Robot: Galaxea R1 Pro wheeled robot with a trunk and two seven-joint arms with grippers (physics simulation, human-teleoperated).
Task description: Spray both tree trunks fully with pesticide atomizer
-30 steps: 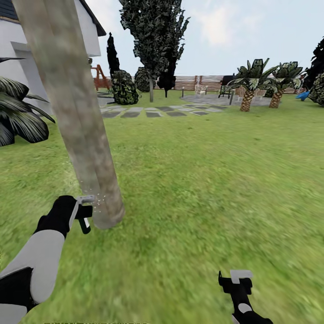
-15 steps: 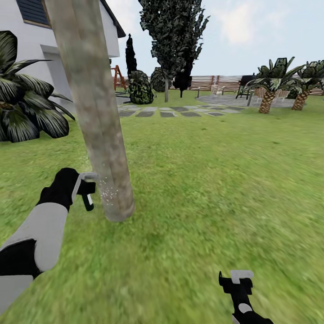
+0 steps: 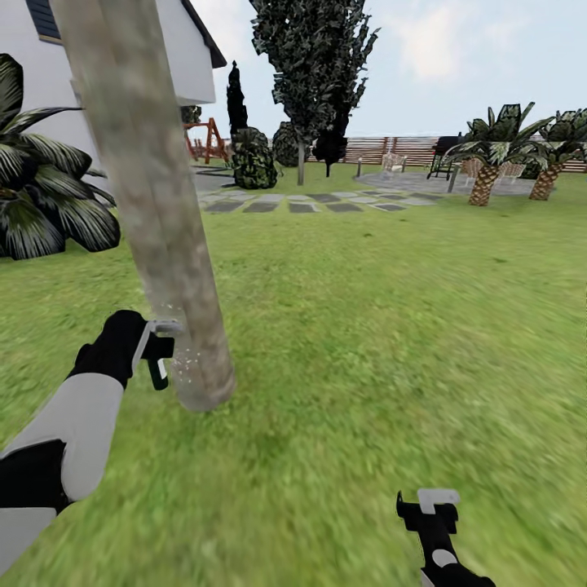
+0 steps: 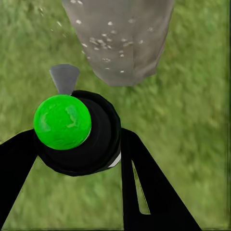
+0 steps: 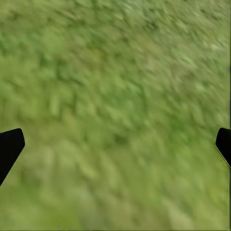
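Beside tree trunk [image 3: 155, 212] base, left gripper [image 3: 155, 359] clenched pesticide atomizer [image 4: 72, 130], nozzle toward bark; white pesticide [image 4: 103, 41] specks dotted trunk. Right gripper [image 3: 428, 509] hung spread, holding nothing, over grass floor [image 3: 367, 326].

The tree trunk [image 3: 155, 220] stands on the floor [image 3: 367, 342] just in front of the left gripper [image 3: 159, 359] fingers [image 4: 144, 187]. The atomizer [image 4: 72, 130] sits between these fingers. The pesticide [image 4: 103, 41] specks lie on the trunk, beyond the fingers.
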